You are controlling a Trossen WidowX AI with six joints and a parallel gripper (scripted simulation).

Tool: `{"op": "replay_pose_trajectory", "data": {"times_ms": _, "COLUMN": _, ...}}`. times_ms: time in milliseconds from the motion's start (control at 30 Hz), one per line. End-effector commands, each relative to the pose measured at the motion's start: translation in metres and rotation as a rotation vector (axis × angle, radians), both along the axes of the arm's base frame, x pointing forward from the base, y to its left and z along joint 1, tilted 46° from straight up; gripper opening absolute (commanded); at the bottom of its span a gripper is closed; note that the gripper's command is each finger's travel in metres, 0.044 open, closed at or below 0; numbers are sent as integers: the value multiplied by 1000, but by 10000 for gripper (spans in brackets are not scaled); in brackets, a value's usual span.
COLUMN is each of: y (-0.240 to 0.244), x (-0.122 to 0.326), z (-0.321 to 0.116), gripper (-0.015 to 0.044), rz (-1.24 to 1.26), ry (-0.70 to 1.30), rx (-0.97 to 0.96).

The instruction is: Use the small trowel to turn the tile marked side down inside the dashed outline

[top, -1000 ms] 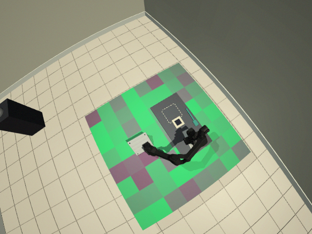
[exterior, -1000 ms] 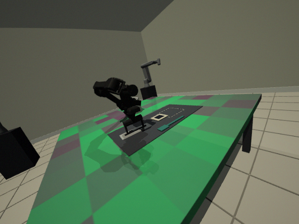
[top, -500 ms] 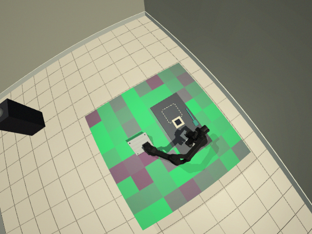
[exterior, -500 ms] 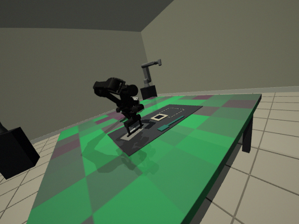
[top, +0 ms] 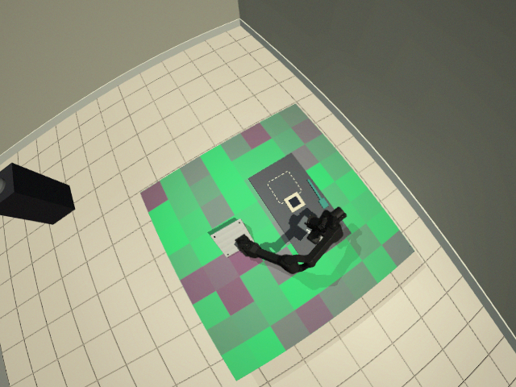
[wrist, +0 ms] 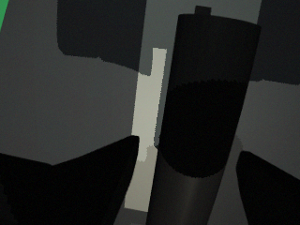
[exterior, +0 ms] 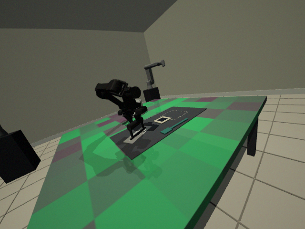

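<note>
The teal trowel (top: 323,202) (exterior: 166,130) lies flat along the mat's long edge, its thin handle pointing toward the outline end. The cream tile (top: 294,201) (exterior: 162,119) lies flat with its dark square facing up, at the near edge of the dashed outline (top: 268,183) (exterior: 187,112) and mostly outside it. My gripper (top: 311,230) (exterior: 137,133) (wrist: 188,152) is open and low over the other end of the mat, away from trowel and tile. No trowel shows in the wrist view. A dark cylinder there hides part of the space between the fingers.
A pale strip (exterior: 127,141) (wrist: 147,108) lies on the dark mat (top: 262,179) beneath the gripper. The arm's white base plate (top: 225,239) is on the chequered table. Another grey arm (exterior: 149,74) stands beyond the table, and a dark pedestal (top: 37,195) (exterior: 18,155) stands off to the side.
</note>
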State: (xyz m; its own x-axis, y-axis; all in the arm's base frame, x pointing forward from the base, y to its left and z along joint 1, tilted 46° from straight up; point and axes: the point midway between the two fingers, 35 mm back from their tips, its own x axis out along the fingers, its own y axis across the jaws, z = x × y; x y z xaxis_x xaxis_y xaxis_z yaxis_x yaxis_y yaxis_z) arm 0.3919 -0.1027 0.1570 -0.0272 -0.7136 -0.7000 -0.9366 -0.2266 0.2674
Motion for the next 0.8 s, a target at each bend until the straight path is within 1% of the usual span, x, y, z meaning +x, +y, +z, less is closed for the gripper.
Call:
{"op": "replay_pose_trajectory", "data": {"times_ms": 0, "y": 0, "x": 0, "z": 0, "gripper": 270, "rz": 3, "ry": 5, "rx": -2}}
{"op": "replay_pose_trajectory", "data": {"times_ms": 500, "y": 1, "x": 0, "z": 1, "gripper": 270, "rz": 4, "ry": 5, "rx": -2}}
{"op": "replay_pose_trajectory", "data": {"times_ms": 667, "y": 29, "x": 0, "z": 27, "gripper": 270, "rz": 6, "ry": 10, "rx": -3}}
{"op": "replay_pose_trajectory", "data": {"times_ms": 767, "y": 30, "x": -1, "z": 28, "gripper": 270, "rz": 6, "ry": 10, "rx": -3}}
